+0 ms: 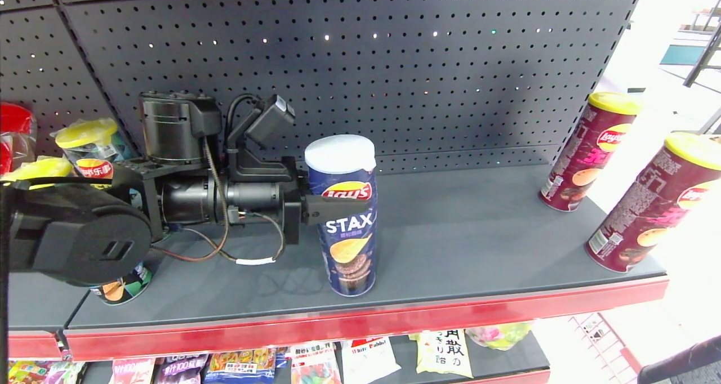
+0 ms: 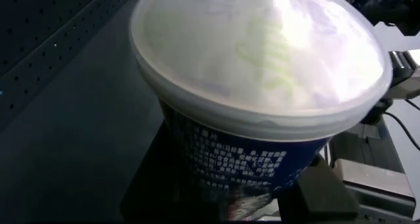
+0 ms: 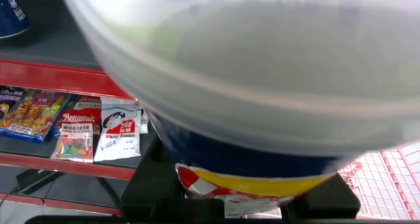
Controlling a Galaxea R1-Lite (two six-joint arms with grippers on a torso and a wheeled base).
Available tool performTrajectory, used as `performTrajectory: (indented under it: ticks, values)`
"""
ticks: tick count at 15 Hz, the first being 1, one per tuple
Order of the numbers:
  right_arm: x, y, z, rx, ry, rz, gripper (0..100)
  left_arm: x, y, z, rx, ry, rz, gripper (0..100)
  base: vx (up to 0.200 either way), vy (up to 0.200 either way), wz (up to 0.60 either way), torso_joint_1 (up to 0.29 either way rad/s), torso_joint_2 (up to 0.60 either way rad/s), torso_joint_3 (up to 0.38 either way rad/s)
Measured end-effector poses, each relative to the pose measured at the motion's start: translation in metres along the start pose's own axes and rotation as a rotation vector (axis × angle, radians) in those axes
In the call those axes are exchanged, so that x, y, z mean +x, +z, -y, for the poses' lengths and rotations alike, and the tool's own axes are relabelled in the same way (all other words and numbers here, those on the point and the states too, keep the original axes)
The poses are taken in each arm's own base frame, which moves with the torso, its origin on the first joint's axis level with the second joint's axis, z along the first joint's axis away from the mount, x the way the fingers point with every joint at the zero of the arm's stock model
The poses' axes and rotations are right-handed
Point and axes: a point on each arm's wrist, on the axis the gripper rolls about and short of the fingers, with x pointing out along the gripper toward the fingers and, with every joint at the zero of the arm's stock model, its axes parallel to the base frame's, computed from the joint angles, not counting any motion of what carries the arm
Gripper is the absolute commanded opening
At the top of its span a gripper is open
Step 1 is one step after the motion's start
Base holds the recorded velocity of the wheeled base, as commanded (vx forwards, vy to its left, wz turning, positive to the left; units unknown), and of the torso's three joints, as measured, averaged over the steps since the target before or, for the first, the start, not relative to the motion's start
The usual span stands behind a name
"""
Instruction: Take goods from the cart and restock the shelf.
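Dark grey metal shelf board [image 1: 479, 243], red lip [image 1: 366, 322] along its front, black perforated pegboard [image 1: 394, 63] behind. From my tube rightward the board lies open as far as two maroon tubes [image 1: 591, 153] with yellow lids at the right end, well apart from it.

My left gripper [image 1: 345, 199] comes in from the left, roughly level with the board. It is clenched on the blue crisp tube [image 1: 349, 249] with a white plastic lid. The near finger [image 1: 329, 205] crosses the upper body below the lid; the far finger is hidden behind the tube. The tube stands upright, base on the board, near the red lip. From my left wrist the lid sits close under the camera and the lower body is cut off.

My right gripper [image 3: 233, 196] looks clamped on a second blue tube [image 3: 249, 86] with a clear lid. Dark fingers [image 3: 152, 184] flank its body, but the contact itself is hard to make out. Snack bags [image 3: 118, 135] lie on a lower shelf beyond it.
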Motion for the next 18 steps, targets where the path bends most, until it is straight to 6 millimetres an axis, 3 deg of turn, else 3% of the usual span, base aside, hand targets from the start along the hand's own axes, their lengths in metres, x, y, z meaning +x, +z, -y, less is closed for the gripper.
performTrajectory:
  ticks: [8,18]
  values:
    - [0.000,0.000,0.000,0.000,0.000,0.002,0,0.008,-0.013,0.000,0.023,-0.026,-0.030,0,0.000,0.000,0.00,0.000,0.00,0.000]
    - [0.000,0.001,0.000,0.000,0.000,0.003,0,0.001,-0.023,0.010,0.001,-0.036,-0.051,0,0.000,0.000,0.00,0.000,0.00,0.000]
